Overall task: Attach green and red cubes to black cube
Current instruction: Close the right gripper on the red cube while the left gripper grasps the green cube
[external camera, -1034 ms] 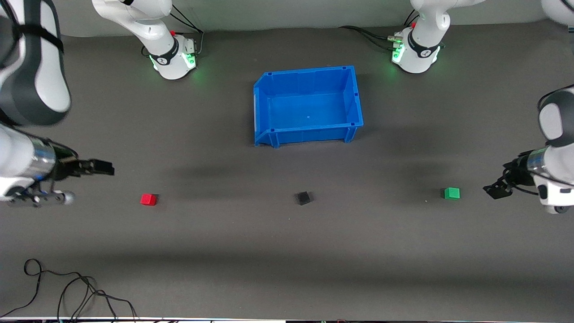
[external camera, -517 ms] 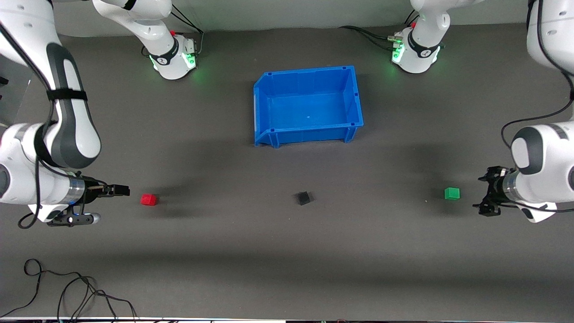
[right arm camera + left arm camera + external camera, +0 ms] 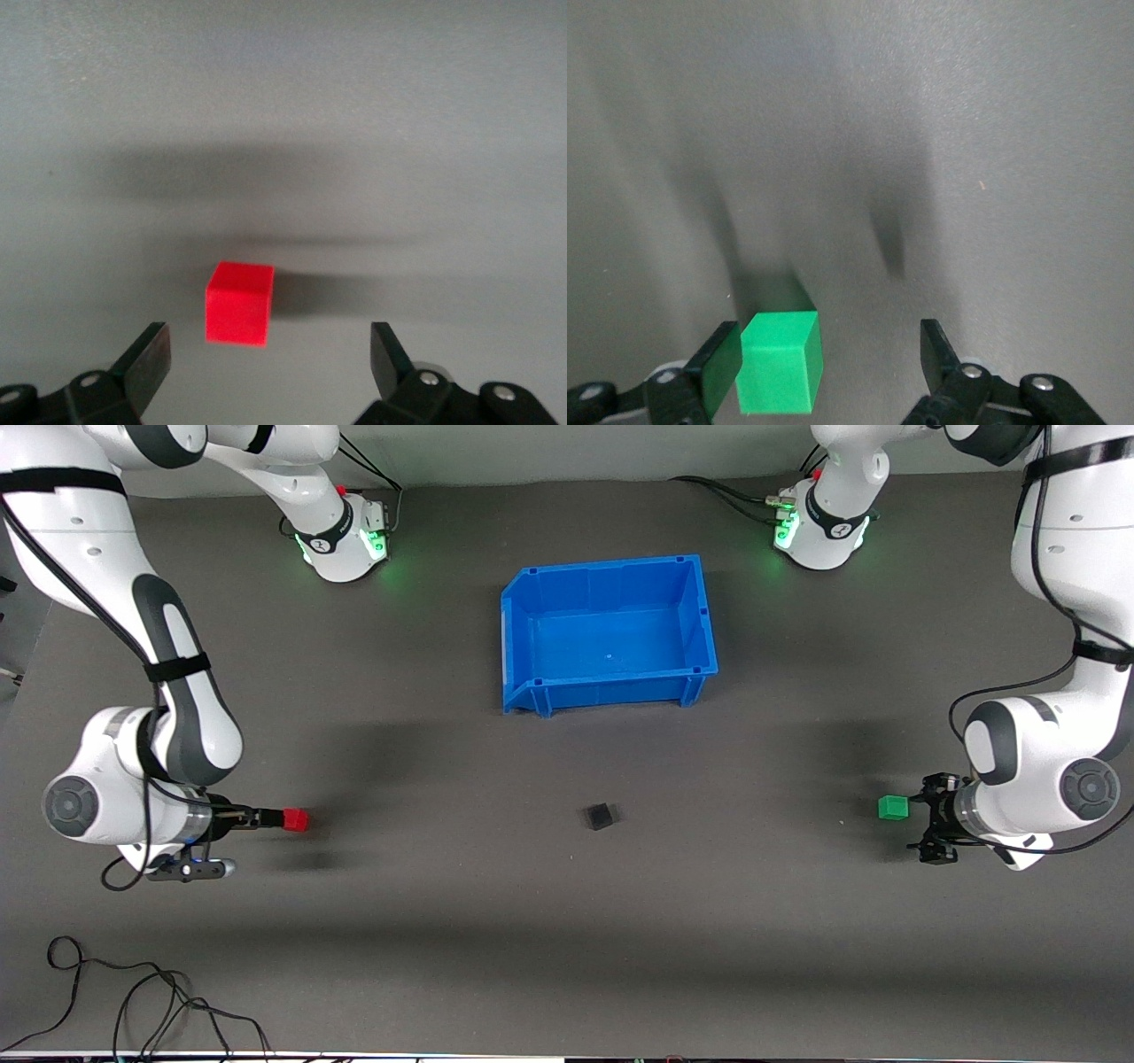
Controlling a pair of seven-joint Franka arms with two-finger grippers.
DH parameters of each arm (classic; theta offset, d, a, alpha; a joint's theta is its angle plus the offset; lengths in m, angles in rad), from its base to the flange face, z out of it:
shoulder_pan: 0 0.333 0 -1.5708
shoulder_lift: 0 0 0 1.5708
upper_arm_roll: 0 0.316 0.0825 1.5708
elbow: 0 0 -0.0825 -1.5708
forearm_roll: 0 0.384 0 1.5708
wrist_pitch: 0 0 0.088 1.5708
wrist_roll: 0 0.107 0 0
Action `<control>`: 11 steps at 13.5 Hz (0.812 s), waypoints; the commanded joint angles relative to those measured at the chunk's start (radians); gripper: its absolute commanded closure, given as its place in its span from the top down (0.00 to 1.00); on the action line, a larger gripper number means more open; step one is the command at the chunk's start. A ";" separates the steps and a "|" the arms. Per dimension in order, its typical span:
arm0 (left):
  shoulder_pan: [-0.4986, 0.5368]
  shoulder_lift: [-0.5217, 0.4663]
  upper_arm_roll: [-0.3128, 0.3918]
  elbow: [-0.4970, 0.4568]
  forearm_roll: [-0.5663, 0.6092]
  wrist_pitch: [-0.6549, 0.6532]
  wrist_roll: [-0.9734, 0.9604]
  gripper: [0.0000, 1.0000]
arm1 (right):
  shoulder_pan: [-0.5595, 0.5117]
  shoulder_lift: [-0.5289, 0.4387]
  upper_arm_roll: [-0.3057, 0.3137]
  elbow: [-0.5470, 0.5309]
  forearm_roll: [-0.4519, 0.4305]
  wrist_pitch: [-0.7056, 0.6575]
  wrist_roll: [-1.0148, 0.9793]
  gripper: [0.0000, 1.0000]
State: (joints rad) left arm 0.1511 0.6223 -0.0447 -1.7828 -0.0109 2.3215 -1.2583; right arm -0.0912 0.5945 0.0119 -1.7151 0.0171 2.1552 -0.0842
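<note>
Left gripper low at table, fingers spread, green cube between them against one finger, not clamped. Right gripper low, fingers spread wide, red cube just ahead, apart from both. Black cube midway between coloured cubes, well apart from each. Blue bin farther from front camera than black cube.

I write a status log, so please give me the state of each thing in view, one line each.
green cube: on table, between open left gripper fingers, not gripped.
red cube: on table, just ahead of open right gripper.
black cube: on table, alone.
blue bin: upright, empty.
</note>
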 commanded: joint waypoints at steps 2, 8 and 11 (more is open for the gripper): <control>-0.008 -0.013 0.005 -0.067 -0.003 0.061 -0.026 0.91 | 0.005 0.034 0.002 0.002 0.079 0.052 0.015 1.00; -0.007 -0.036 0.005 -0.003 -0.004 -0.063 -0.027 0.91 | 0.018 0.090 0.002 0.000 0.080 0.107 0.050 0.99; -0.018 -0.036 0.005 0.013 -0.003 -0.103 -0.047 0.91 | 0.025 0.107 0.002 0.000 0.078 0.114 0.050 0.99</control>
State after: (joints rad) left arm 0.1503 0.5986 -0.0451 -1.7719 -0.0109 2.2489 -1.2758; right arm -0.0805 0.6912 0.0184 -1.7150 0.0824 2.2496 -0.0520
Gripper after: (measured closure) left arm 0.088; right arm 0.000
